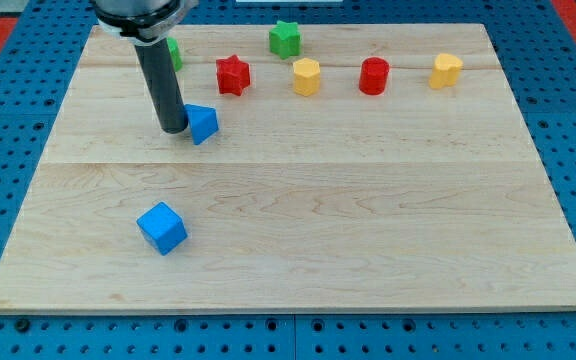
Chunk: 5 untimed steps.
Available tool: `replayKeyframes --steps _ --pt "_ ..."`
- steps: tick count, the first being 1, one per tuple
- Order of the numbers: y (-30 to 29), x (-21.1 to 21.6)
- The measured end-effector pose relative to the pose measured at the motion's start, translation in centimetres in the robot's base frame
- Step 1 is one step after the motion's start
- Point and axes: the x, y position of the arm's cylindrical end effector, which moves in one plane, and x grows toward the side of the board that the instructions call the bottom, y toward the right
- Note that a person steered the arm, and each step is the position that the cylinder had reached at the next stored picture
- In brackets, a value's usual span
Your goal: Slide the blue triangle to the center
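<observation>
The blue triangle [204,123] lies on the wooden board [298,220] in the upper left part of the view. My tip [173,129] rests on the board right against the triangle's left side, touching it or nearly so. The dark rod rises from the tip toward the view's top.
A blue cube [162,227] sits at the lower left. Along the top are a red star [233,75], a green star [285,39], a yellow block [307,76], a red cylinder [374,76] and a yellow block [447,70]. A green block [174,53] is partly hidden behind the rod.
</observation>
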Motion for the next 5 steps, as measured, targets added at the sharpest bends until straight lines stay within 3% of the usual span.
replayKeyframes --steps 5 --pt "3.8 -3.6"
